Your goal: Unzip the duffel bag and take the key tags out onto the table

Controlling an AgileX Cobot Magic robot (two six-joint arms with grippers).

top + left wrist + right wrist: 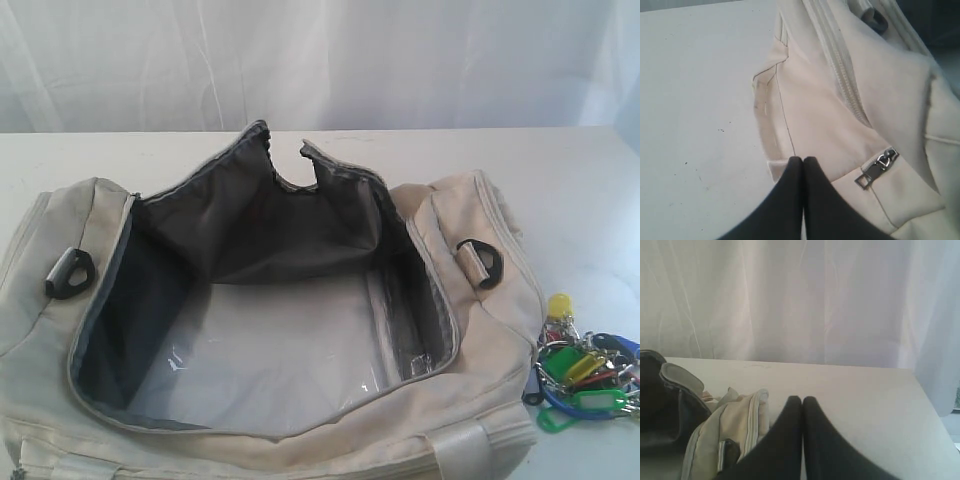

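Observation:
The cream duffel bag lies on the white table with its top unzipped wide, and its dark grey lining and pale floor show nothing inside. The key tags, a bunch in green, yellow, blue and red, rest on the table just off the bag's right end. Neither arm appears in the exterior view. My left gripper is nearly shut, most likely on a thin fold of the bag's fabric, over the bag's end panel beside a metal zipper pull. My right gripper is shut and empty above the table, next to the bag's end.
A white curtain hangs behind the table's far edge. Black D-rings sit on the bag's left end and right end. The table's right edge runs well to the right of my right gripper.

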